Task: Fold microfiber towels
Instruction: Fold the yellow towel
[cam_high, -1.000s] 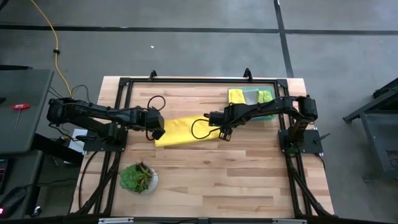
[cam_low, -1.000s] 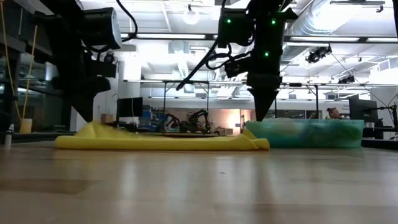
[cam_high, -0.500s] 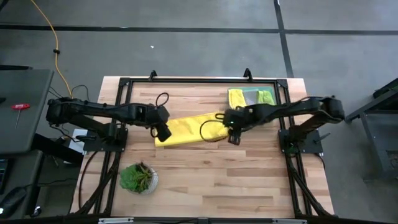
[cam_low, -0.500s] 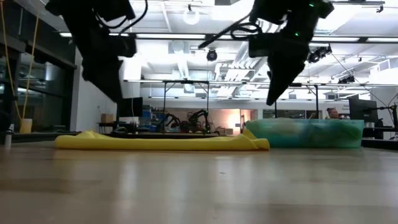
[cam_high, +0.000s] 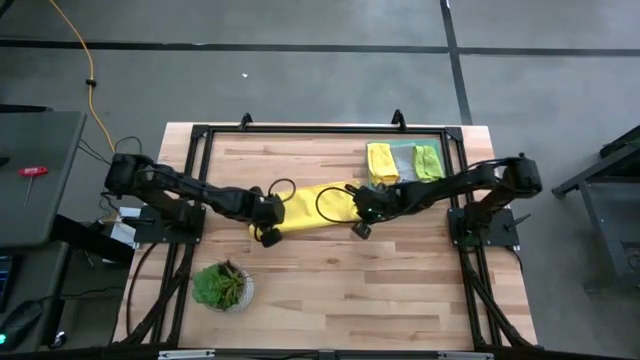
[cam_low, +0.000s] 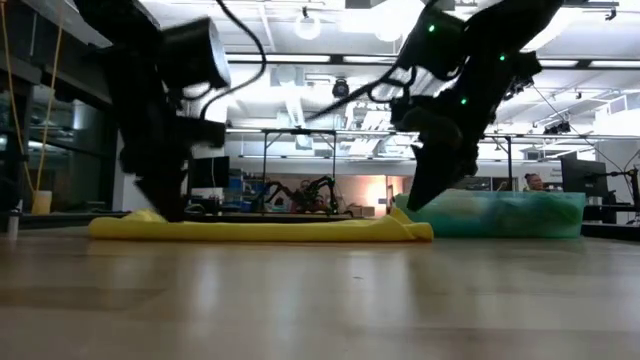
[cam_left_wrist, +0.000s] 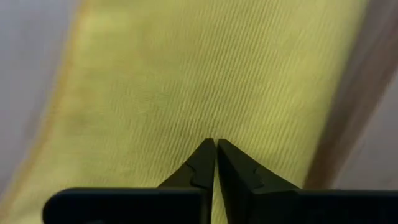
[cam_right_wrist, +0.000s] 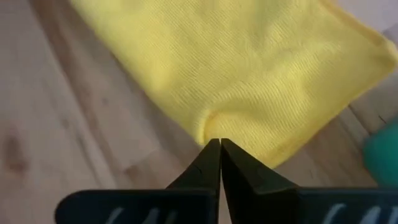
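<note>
Yellow towel lies outside the tray holding folded towels.

Both arms were dark, near-black, built of slim tubular links joined by thicker rounded joints. A black cable looped free above each forearm near the wrist. The left tool ended in two black fingers tapering to fine points, their inner edges notched, set on a broad flat black bar. The right tool had the same pointed black fingers and bar, which bore faint pale markings. Small green lights glowed on the right arm's upper housing in the low view.
</note>
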